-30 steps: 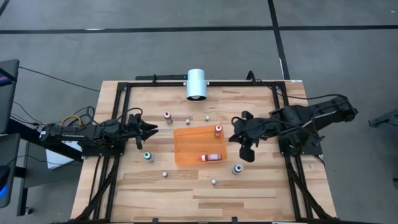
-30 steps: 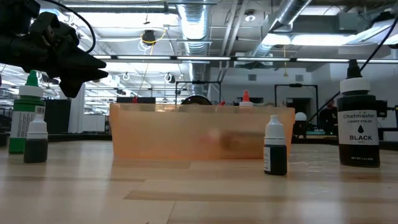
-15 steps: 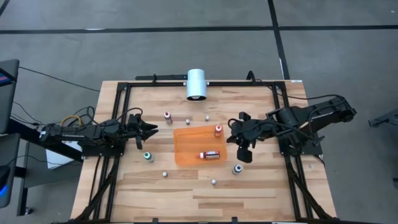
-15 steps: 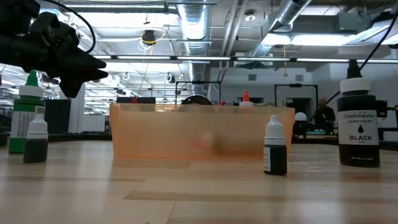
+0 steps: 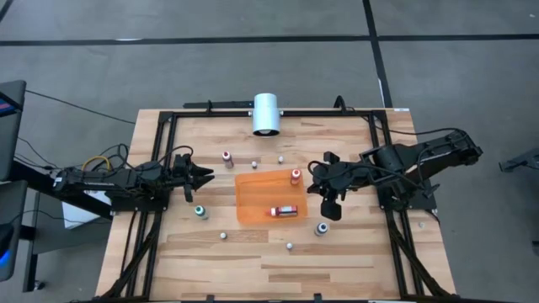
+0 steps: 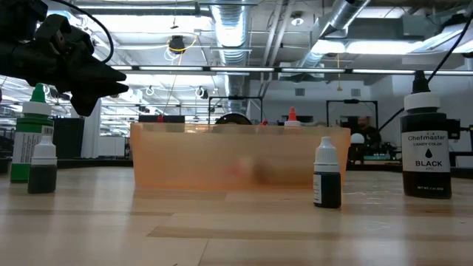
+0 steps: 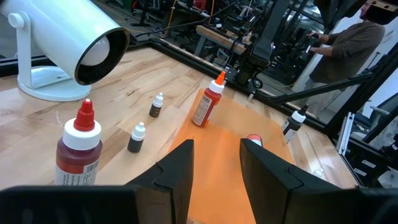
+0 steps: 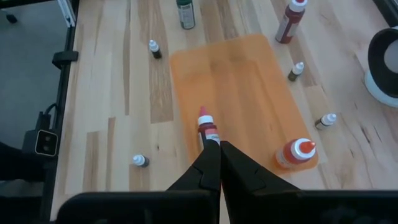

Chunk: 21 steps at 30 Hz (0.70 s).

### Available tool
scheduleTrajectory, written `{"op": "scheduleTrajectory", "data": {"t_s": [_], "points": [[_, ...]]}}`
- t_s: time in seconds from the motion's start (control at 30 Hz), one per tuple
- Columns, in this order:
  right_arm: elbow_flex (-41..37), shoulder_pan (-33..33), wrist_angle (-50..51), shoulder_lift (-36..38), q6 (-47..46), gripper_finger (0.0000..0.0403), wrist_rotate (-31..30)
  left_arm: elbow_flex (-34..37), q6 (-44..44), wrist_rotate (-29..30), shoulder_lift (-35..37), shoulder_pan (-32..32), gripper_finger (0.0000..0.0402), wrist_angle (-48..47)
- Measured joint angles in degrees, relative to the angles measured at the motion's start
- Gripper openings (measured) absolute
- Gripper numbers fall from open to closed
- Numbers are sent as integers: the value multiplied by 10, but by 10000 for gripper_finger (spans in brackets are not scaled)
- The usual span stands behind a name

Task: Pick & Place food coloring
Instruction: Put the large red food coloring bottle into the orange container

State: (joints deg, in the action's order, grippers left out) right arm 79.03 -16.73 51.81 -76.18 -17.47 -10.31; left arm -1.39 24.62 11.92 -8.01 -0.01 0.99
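An orange tray [image 5: 253, 189] lies mid-table. Two food coloring bottles are in it. One red-capped bottle [image 5: 285, 210] lies on its side near the tray's near edge, also in the right wrist view [image 8: 207, 129]. One red bottle [image 5: 296, 176] stands upright at the tray's far right corner. My right gripper [image 5: 313, 188] hangs shut above the tray's right edge, its fingertips [image 8: 216, 152] pointing down at the lying bottle, nothing between them. My left gripper [image 5: 206, 175] waits open at the table's left, level, facing the tray [image 7: 217, 127].
More bottles stand on the wood around the tray: a red-topped one [image 5: 226, 156], a green one [image 5: 200, 211], a black one [image 5: 322, 228] and several tiny ones [image 5: 289, 246]. A white cylinder [image 5: 267, 114] stands at the far edge. People show in the room behind.
The red-capped bottle lying in the tray has shifted a little along the tray floor and come to rest. Both arms have kept their places.
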Motion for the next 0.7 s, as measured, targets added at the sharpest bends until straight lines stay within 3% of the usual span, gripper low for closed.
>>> {"op": "scheduleTrajectory", "data": {"t_s": [0.5, 0.7], "points": [[-79, -34, -12, 0, -34, 0, -5, 0, 0, 0, 0, 0, 122, 0], [-128, -59, -32, 2, -78, 0, -50, 0, 0, 0, 0, 0, 122, 0]]}}
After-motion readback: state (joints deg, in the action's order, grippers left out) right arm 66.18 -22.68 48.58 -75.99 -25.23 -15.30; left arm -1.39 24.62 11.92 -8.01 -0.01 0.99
